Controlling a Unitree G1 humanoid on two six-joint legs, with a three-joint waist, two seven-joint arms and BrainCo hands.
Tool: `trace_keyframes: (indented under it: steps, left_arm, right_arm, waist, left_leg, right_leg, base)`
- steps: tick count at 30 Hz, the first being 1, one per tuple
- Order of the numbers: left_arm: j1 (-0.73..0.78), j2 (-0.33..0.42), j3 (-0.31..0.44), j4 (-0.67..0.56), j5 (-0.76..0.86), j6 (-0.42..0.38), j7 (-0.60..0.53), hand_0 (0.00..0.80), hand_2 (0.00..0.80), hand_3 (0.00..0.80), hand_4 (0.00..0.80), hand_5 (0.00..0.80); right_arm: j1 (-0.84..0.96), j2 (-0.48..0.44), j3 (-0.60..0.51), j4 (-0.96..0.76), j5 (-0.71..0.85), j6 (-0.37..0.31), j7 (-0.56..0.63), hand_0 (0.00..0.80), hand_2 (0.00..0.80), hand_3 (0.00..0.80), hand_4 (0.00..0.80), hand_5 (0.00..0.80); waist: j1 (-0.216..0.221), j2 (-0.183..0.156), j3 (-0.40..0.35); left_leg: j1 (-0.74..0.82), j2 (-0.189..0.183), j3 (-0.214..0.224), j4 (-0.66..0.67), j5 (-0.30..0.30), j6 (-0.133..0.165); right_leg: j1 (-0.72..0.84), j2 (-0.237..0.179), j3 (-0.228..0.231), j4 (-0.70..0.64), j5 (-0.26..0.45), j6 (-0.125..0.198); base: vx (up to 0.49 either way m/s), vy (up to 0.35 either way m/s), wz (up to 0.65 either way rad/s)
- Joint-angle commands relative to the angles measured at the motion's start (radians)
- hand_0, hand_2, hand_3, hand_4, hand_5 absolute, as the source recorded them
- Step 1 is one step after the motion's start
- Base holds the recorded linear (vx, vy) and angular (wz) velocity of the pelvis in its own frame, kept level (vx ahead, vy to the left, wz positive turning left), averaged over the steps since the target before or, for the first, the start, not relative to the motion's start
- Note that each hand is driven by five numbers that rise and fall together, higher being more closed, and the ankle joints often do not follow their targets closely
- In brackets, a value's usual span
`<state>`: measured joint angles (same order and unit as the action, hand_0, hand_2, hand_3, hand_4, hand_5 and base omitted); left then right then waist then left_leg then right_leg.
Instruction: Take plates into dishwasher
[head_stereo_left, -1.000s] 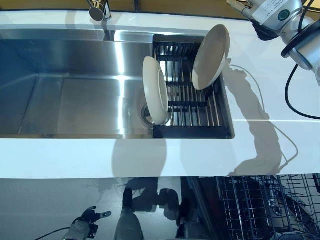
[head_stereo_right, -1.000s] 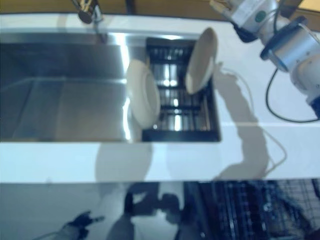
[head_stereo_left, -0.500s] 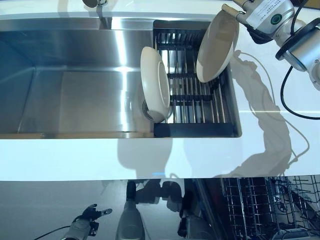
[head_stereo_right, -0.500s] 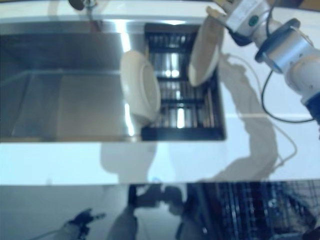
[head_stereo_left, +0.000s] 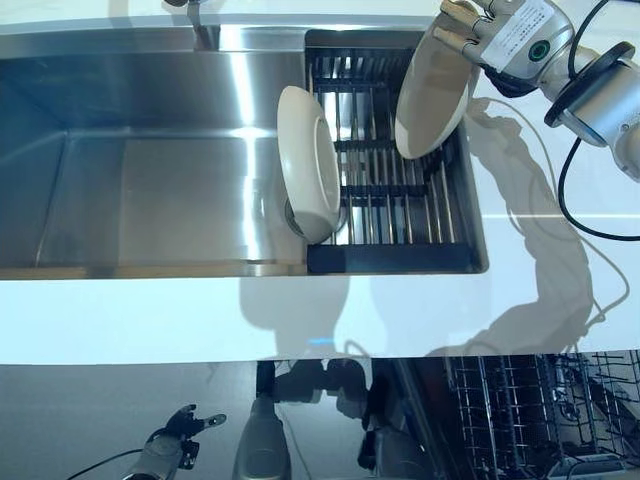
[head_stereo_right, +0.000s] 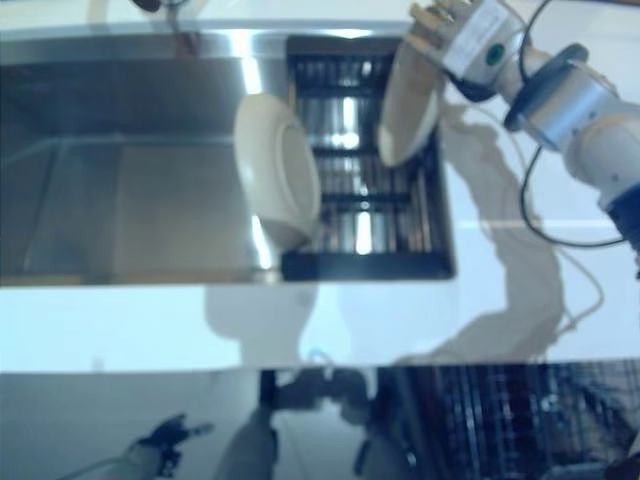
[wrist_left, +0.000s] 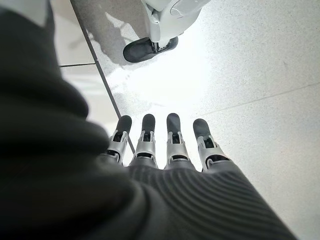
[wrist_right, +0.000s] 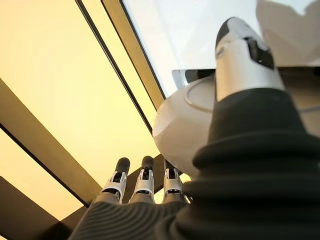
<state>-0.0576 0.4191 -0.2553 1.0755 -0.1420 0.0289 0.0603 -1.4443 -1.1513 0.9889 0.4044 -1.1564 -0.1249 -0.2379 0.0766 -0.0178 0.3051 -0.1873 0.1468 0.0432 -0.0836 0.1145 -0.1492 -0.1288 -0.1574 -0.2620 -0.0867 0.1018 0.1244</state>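
Reached the right hand (head_stereo_left: 462, 22) to the rear plate (head_stereo_left: 432, 95) in the rack (head_stereo_left: 390, 255), fingers straight, gripping nothing. Hung the left hand (wrist_left: 165, 150) low, fingers extended.

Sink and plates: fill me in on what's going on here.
The right robot hand is at the top edge of the tilted plate standing in the black rack inside the sink. Its fingers are straight. A second plate stands at the rack's left side. The left robot hand hangs open above the floor. The dishwasher rack is pulled out.

Sink basin (head_stereo_left: 150, 190) open; two plates (head_stereo_left: 310, 165) in rack (head_stereo_left: 385, 215).
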Motion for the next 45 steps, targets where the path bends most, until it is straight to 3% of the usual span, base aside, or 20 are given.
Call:
trace_keyframes:
  steps: [1, 20, 21, 22, 23, 24, 36, 45]
  left_arm:
    - [-0.031, 0.020, -0.056, 0.016, -0.022, -0.015, 0.002, 0.000, 0.000, 0.000, 0.000, 0.000]
    - [-0.025, 0.019, -0.054, 0.007, -0.030, -0.031, -0.013, 0.000, 0.000, 0.000, 0.000, 0.000]
    - [-0.024, 0.019, -0.052, 0.007, -0.029, -0.032, -0.014, 0.000, 0.000, 0.000, 0.000, 0.000]
    - [-0.022, 0.019, -0.051, 0.007, -0.026, -0.033, -0.016, 0.000, 0.000, 0.000, 0.000, 0.000]
    - [-0.021, 0.020, -0.051, 0.008, -0.027, -0.035, -0.017, 0.000, 0.000, 0.000, 0.000, 0.000]
    - [-0.021, 0.020, -0.052, 0.008, -0.029, -0.037, -0.017, 0.000, 0.000, 0.000, 0.000, 0.000]
    - [-0.018, 0.020, -0.051, 0.010, -0.033, -0.041, -0.010, 0.000, 0.000, 0.000, 0.000, 0.000]
    - [0.003, 0.018, -0.037, 0.018, -0.018, -0.044, -0.005, 0.000, 0.000, 0.000, 0.000, 0.000]
  right_arm:
    - [-0.060, -0.026, -0.002, -0.015, -0.025, 0.004, -0.018, 0.000, 0.000, 0.000, 0.000, 0.000]
    - [-0.072, -0.024, 0.032, -0.049, -0.030, -0.070, 0.096, 0.000, 0.000, 0.000, 0.000, 0.000]
    - [-0.073, -0.024, 0.034, -0.047, -0.028, -0.072, 0.107, 0.063, 0.063, 0.063, 0.063, 0.063]
    - [-0.070, -0.024, 0.035, -0.045, -0.031, -0.074, 0.118, 0.282, 0.282, 0.282, 0.282, 0.282]
    - [-0.070, -0.024, 0.038, -0.044, -0.035, -0.075, 0.122, 0.703, 0.703, 0.703, 0.703, 0.703]
    - [-0.069, -0.023, 0.040, -0.041, -0.038, -0.074, 0.129, 0.800, 0.800, 0.800, 0.800, 0.800]
    - [-0.085, -0.011, 0.050, 0.013, -0.073, -0.055, 0.157, 0.800, 0.800, 0.800, 0.800, 0.800]
    - [-0.079, -0.026, 0.038, 0.054, -0.107, -0.033, 0.113, 0.800, 0.800, 0.800, 0.800, 0.800]
  waist:
    - [0.035, -0.024, 0.010]
    - [0.038, -0.023, 0.019]
    - [0.038, -0.024, 0.019]
    - [0.039, -0.024, 0.019]
    - [0.039, -0.025, 0.019]
    - [0.039, -0.025, 0.019]
    - [0.040, -0.029, 0.014]
    - [0.039, -0.046, -0.032]
  left_leg:
    - [-0.001, -0.067, -0.036, -0.004, -0.041, 0.062]
    - [0.000, -0.067, -0.037, -0.004, -0.038, 0.062]
    - [0.001, -0.067, -0.037, -0.004, -0.038, 0.062]
    - [0.002, -0.067, -0.037, -0.004, -0.039, 0.062]
    - [0.002, -0.067, -0.037, -0.004, -0.038, 0.061]
    - [0.002, -0.067, -0.037, -0.004, -0.038, 0.061]
    - [0.009, -0.065, -0.032, -0.004, -0.039, 0.059]
    - [0.039, -0.058, -0.023, -0.004, -0.046, 0.054]
  right_leg:
    - [-0.025, -0.045, 0.015, 0.001, 0.019, 0.058]
    - [-0.023, -0.048, 0.013, 0.003, 0.019, 0.055]
    - [-0.022, -0.048, 0.013, 0.004, 0.019, 0.055]
    - [-0.022, -0.048, 0.013, 0.004, 0.019, 0.055]
    - [-0.022, -0.048, 0.012, 0.004, 0.019, 0.055]
    - [-0.021, -0.048, 0.013, 0.004, 0.019, 0.055]
    - [-0.013, -0.046, 0.014, 0.001, 0.019, 0.054]
    - [0.018, -0.042, 0.014, -0.001, 0.010, 0.056]
  base:
    - [0.000, 0.000, 0.00]
    - [0.000, 0.000, 0.00]
    - [0.000, 0.000, 0.00]
    - [0.000, 0.000, 0.00]
    - [0.000, 0.000, 0.00]
    - [0.000, 0.000, 0.00]
    - [0.000, 0.000, 0.00]
    - [0.000, 0.000, 0.00]
